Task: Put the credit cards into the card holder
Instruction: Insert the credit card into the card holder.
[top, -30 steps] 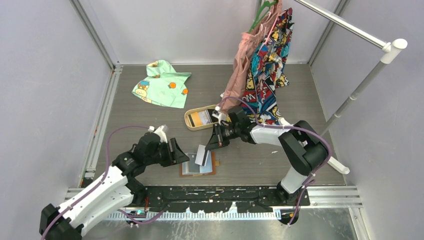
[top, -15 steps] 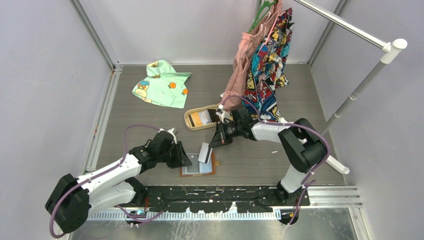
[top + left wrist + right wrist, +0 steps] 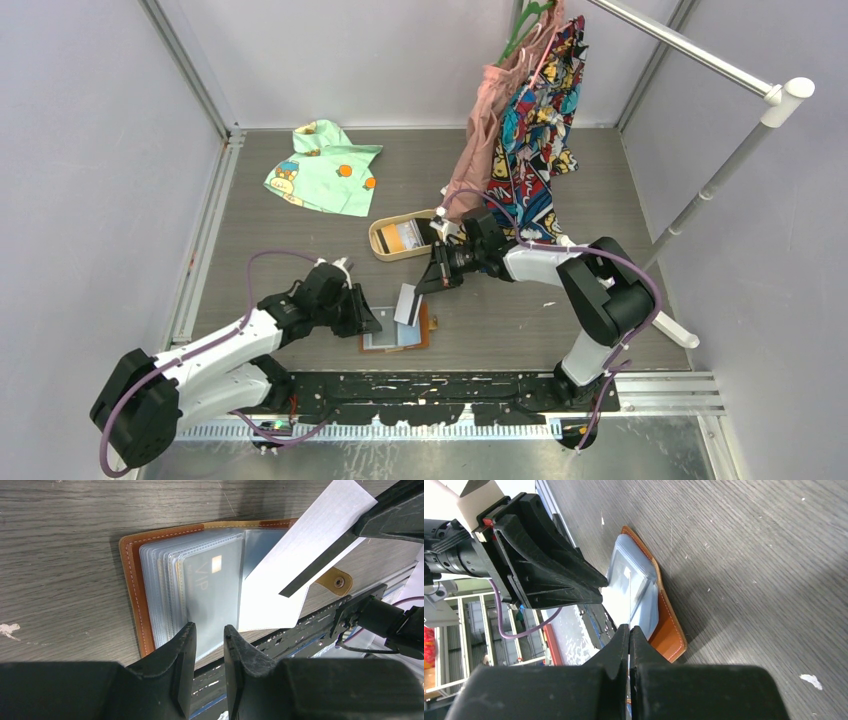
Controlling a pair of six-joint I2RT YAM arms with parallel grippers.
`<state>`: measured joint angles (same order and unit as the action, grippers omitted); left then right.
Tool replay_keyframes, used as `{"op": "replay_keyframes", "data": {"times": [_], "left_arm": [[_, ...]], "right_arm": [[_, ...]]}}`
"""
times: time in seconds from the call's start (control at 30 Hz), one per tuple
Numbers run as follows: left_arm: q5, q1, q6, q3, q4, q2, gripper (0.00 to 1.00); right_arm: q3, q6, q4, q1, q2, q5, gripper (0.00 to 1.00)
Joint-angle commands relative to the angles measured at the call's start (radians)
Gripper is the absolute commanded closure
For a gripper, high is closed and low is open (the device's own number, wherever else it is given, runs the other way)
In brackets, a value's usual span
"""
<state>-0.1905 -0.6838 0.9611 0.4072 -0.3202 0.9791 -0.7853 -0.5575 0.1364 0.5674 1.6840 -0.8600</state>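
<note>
The brown leather card holder [image 3: 397, 338] lies open on the table near the front edge. In the left wrist view its leather edge [image 3: 131, 575] frames a fan of clear sleeves, the top one holding a grey card [image 3: 212, 592]. My right gripper [image 3: 420, 290] is shut on a white card [image 3: 407, 304] and holds it tilted, its lower edge at the holder's sleeves [image 3: 295, 575]. My left gripper [image 3: 368, 320] is slightly open and empty, low at the holder's left side, over the sleeves [image 3: 209, 637]. In the right wrist view the card [image 3: 623, 607] runs edge-on from my shut gripper [image 3: 629, 630] towards the holder [image 3: 670, 627].
A tan oval tray [image 3: 380, 240] with an orange card [image 3: 402, 235] in it stands behind the holder. A green child's shirt [image 3: 325, 166] lies at the back left. Clothes [image 3: 525, 130] hang from a rack [image 3: 700, 60] at the back right.
My left gripper has come down lower at the holder. My right gripper with the white card has shifted slightly.
</note>
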Motion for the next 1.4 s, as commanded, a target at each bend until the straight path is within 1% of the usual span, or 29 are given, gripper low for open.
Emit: {"op": "replay_keyframes", "data": {"times": [0.0,0.17,0.5,0.63,0.9,1.07,1.37], "left_arm": [[0.028,0.012,-0.032,-0.001,-0.029,0.014,0.71],[0.029,0.013,-0.033,-0.004,-0.034,0.006,0.72],[0.02,0.012,-0.029,-0.008,-0.03,-0.004,0.71],[0.023,0.013,-0.027,-0.011,-0.029,-0.007,0.71],[0.017,0.013,-0.027,-0.01,-0.014,0.007,0.71],[0.013,0.013,-0.03,-0.004,-0.01,0.014,0.71],[0.005,0.013,-0.027,-0.008,0.001,0.023,0.71]], "right_arm": [[0.0,-0.009,0.052,0.005,-0.012,-0.033,0.99],[-0.009,0.02,0.0,0.007,0.003,0.006,0.99],[-0.014,0.027,-0.026,0.032,0.037,0.043,0.99],[-0.012,0.06,-0.07,0.032,0.02,0.071,0.99],[0.02,0.069,-0.075,0.035,0.007,0.077,0.99],[0.012,0.094,-0.096,0.051,-0.011,0.094,0.99],[0.009,0.055,-0.047,0.087,0.018,0.083,0.99]]}}
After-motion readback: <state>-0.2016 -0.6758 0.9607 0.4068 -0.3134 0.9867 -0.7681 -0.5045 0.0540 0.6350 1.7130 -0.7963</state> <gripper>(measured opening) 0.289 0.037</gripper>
